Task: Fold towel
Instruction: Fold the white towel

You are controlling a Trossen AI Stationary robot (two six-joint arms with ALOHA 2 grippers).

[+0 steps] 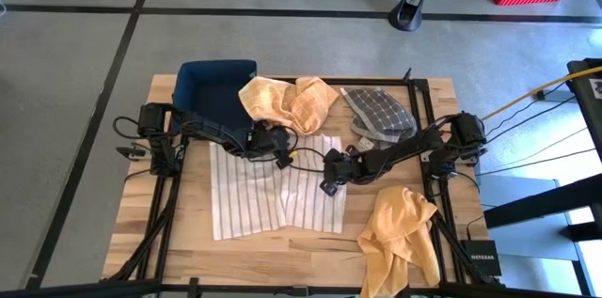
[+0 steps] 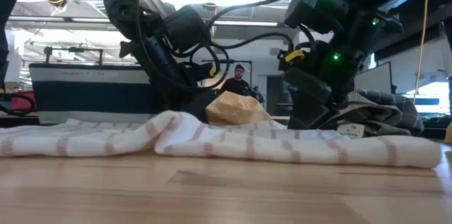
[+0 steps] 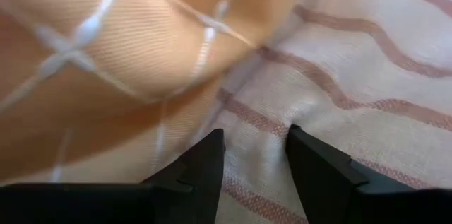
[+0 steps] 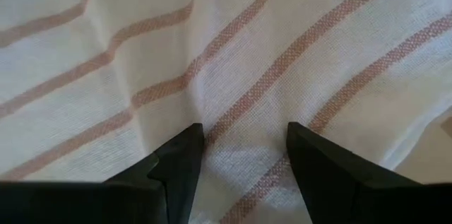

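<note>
Wooden table (image 1: 188, 251) under scattered towels (image 1: 273, 195)

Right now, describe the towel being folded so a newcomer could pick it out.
On the wooden table, look to the middle, under both grippers. The striped towel lies spread flat there. It alone is white with thin reddish stripes; the neighbouring cloths are crumpled, orange or grey-checked.

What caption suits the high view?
Both grippers, left and right, open over the striped towel.
</note>
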